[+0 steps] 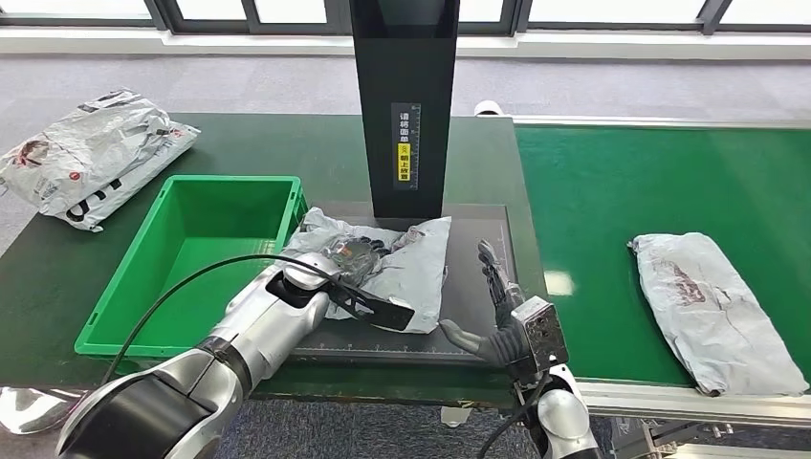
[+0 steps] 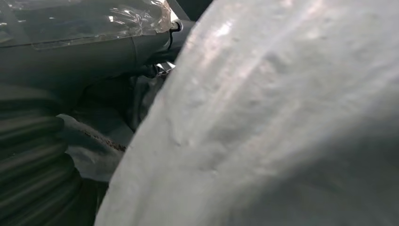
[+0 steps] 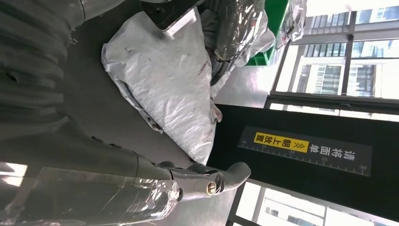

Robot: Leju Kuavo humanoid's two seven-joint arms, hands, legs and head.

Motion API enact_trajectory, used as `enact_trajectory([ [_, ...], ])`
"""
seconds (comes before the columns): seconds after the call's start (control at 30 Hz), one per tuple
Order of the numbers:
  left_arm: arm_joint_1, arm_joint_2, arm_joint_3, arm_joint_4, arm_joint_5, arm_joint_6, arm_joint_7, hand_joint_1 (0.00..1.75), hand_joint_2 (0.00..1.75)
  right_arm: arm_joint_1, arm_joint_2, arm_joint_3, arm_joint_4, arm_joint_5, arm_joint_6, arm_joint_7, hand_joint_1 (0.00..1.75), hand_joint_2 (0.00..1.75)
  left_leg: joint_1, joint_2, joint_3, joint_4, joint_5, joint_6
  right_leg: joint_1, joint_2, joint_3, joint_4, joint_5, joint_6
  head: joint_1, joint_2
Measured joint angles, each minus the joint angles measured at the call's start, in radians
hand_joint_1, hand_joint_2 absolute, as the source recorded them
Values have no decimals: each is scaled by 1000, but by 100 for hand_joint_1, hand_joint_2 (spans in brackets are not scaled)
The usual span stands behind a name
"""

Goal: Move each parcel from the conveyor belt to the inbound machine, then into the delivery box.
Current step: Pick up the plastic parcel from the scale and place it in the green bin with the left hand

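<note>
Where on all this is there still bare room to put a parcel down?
The green bin looks bare inside. The conveyor belt is open between its left edge and the parcel lying at its right. The dark table between the bin and the far-left parcels is free. The scanner plate is crowded: a parcel, the left hand on it, the right hand beside.

Head view looks down from above; both wrist views (close, turned) share its grey parcel [image 1: 402, 263].

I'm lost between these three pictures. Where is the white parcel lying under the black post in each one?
Head view: the parcel lies mid-picture at the foot of the black post.
Left wrist view: the parcel covers most of the picture, pale and crinkled.
Right wrist view: the parcel sits upper middle.
Shared landmark: the left hand on the parcel.
</note>
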Motion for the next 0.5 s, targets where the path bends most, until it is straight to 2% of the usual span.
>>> enact_trajectory([
  [0.5, -18, -16, -16, 8, 10, 51, 5, 175, 175, -8, 0, 0, 0, -11, -18, -1, 0, 175, 0, -2, 5, 0, -1, -1, 0, -2, 3, 0, -1, -1, 0, 0],
])
